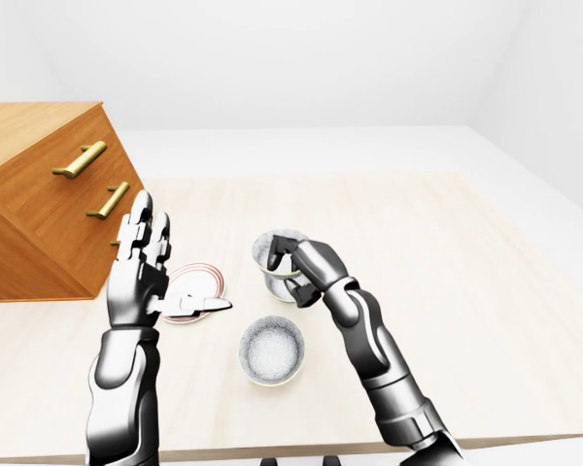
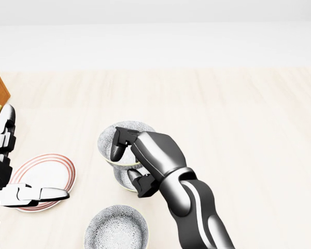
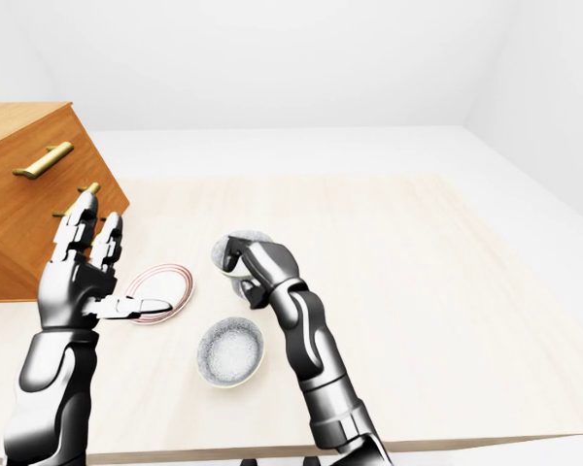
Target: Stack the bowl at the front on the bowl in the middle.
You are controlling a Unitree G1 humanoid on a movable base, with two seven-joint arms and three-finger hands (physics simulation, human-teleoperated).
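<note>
The right hand [image 2: 129, 163] pinches the rim of a grey patterned bowl [image 2: 125, 140], held just above the table [image 2: 238, 135]; whether another bowl sits under it is hard to tell, while a second grey bowl [image 2: 116, 228] lies nearer the bottom of the head view. The left hand [image 1: 141, 267] hovers spread and empty over a red-ringed plate [image 2: 44, 174]. To do it well, I judge the held bowl should be kept level, centred over its target and lowered gently before the fingers open; no writing or brand is visible.

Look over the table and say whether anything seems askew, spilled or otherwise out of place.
Nothing is spilled or broken. The wooden drawer cabinet with brass handles stands upright on the pale wooden table. The right hand grips a speckled grey bowl; another speckled bowl and the red-rimmed plate lie flat.
</note>
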